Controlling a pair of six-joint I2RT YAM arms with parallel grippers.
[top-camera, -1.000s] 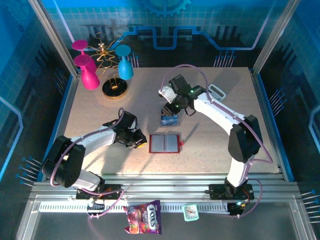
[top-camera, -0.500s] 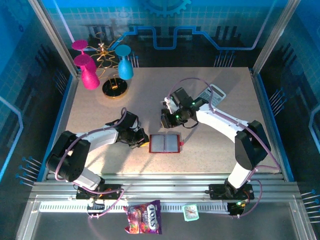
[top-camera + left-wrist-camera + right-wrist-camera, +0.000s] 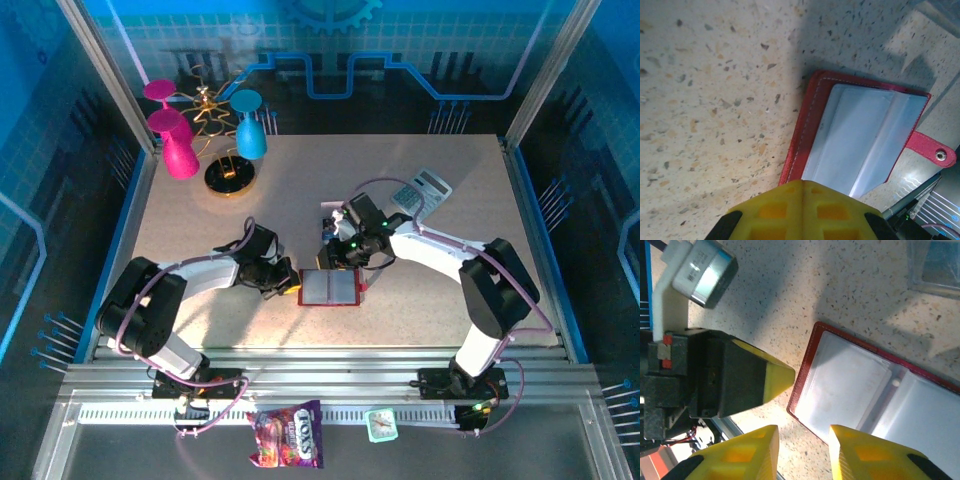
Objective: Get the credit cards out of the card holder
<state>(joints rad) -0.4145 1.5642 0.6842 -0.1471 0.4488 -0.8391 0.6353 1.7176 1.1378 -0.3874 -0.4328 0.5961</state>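
Note:
The red card holder (image 3: 329, 288) lies open flat on the table, its grey pockets facing up and its snap tab (image 3: 935, 152) off one side. I make out no credit cards in the pockets; they look empty. My left gripper (image 3: 291, 283) is shut, with its yellow tip (image 3: 802, 182) at the holder's (image 3: 860, 135) left red edge and nothing between its fingers. Over the holder's (image 3: 880, 390) back-left corner my right gripper (image 3: 802, 440) stands open, holding nothing. The left gripper's tip (image 3: 777, 377) lies just beside that corner.
A clear plastic box (image 3: 935, 265) with something bluish inside sits just behind the holder, mostly under the right arm. A grey calculator (image 3: 422, 190) lies at the back right. Pink and teal goblets (image 3: 180, 145) and a gold wire stand (image 3: 230, 175) fill the back left.
The right gripper has come forward from the clear box down to the holder, its jaws narrower than before. The left gripper has moved only slightly at the holder's edge and closed fully.

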